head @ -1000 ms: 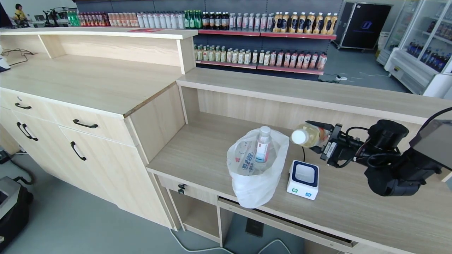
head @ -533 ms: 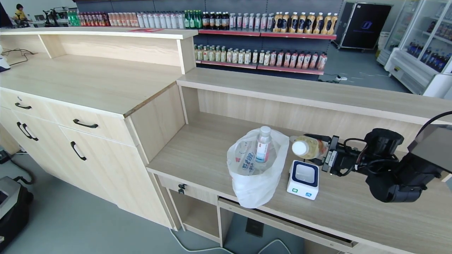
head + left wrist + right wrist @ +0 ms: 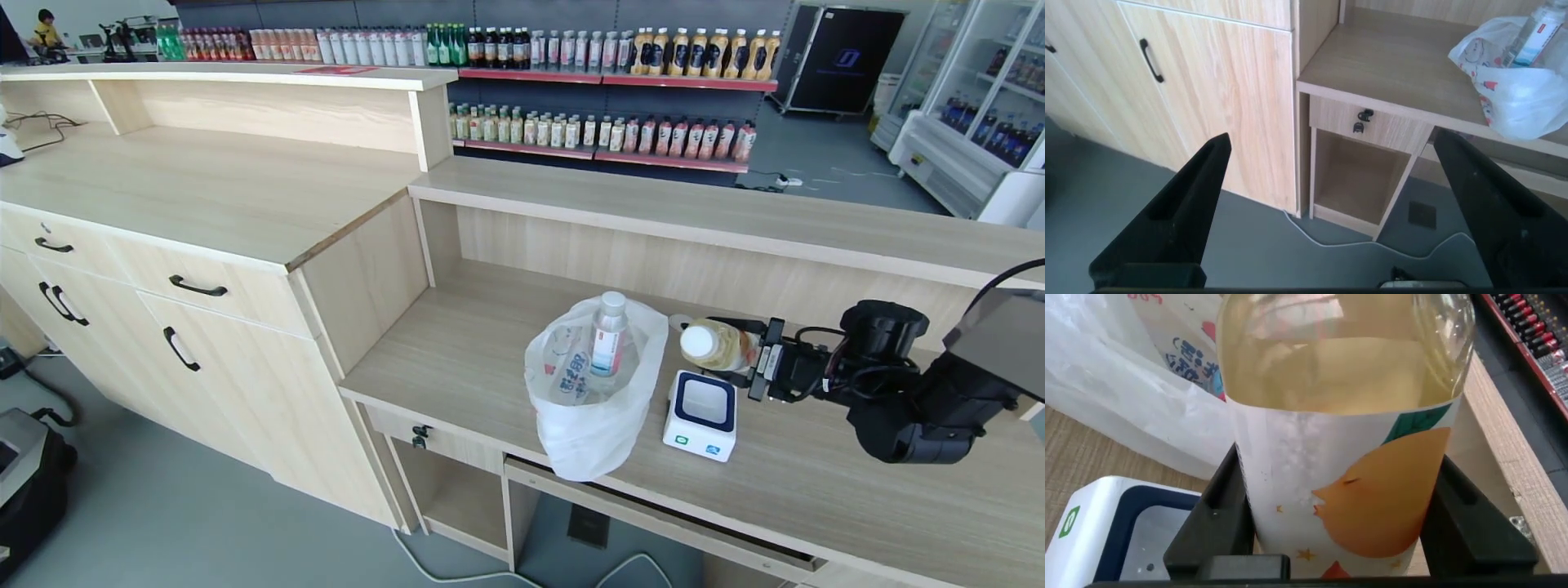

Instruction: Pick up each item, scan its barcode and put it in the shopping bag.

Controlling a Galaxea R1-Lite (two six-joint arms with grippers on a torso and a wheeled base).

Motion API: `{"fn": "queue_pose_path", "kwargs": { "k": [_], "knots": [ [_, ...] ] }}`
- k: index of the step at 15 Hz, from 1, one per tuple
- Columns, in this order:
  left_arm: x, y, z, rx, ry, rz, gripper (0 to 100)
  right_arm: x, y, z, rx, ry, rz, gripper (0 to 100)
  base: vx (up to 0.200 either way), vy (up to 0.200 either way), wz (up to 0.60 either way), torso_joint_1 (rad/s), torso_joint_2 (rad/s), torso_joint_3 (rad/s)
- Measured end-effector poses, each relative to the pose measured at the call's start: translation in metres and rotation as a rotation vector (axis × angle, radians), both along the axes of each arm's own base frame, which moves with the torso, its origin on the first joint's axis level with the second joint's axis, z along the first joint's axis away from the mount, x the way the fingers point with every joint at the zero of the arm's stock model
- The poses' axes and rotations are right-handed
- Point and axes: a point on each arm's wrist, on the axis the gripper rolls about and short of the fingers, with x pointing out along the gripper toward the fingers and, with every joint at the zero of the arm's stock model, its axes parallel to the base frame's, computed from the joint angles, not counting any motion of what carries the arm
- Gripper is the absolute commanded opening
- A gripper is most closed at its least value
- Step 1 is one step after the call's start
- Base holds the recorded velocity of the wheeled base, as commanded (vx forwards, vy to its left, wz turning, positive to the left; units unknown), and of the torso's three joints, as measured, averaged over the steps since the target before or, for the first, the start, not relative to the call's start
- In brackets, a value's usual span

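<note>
My right gripper is shut on a bottle of yellow drink with a white cap, held leaning, cap up, just above the far edge of the white barcode scanner. The right wrist view has the bottle with its orange label between the black fingers, and the scanner below it. A white plastic shopping bag stands open to the scanner's left with a clear water bottle upright inside. My left gripper is open, hanging over the floor before the counter, with the bag farther off.
The low wooden counter has free room to the right of the scanner. A raised ledge runs behind it, and a taller cabinet with drawers stands to the left. Shelves of bottles line the back wall.
My right arm has lowered the yellow drink bottle toward the scanner and drawn it slightly right. The bag and scanner have stayed put.
</note>
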Motion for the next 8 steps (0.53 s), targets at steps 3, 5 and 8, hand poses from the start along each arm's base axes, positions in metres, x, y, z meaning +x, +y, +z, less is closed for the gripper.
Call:
{"fn": "queue_pose_path", "kwargs": {
  "k": [3, 5, 8],
  "knots": [
    [0.000, 0.000, 0.000, 0.000, 0.000, 0.000, 100, 0.007, 0.001, -0.004, 0.003, -0.003, 0.007, 0, 0.000, 0.000, 0.00, 0.000, 0.00, 0.000],
    [0.000, 0.000, 0.000, 0.000, 0.000, 0.000, 100, 0.010, 0.001, -0.010, 0.004, -0.003, 0.033, 0, 0.000, 0.000, 0.00, 0.000, 0.00, 0.000],
    [0.000, 0.000, 0.000, 0.000, 0.000, 0.000, 100, 0.012, 0.001, -0.019, 0.004, 0.009, 0.067, 0, 0.000, 0.000, 0.00, 0.000, 0.00, 0.000]
  ]
}}
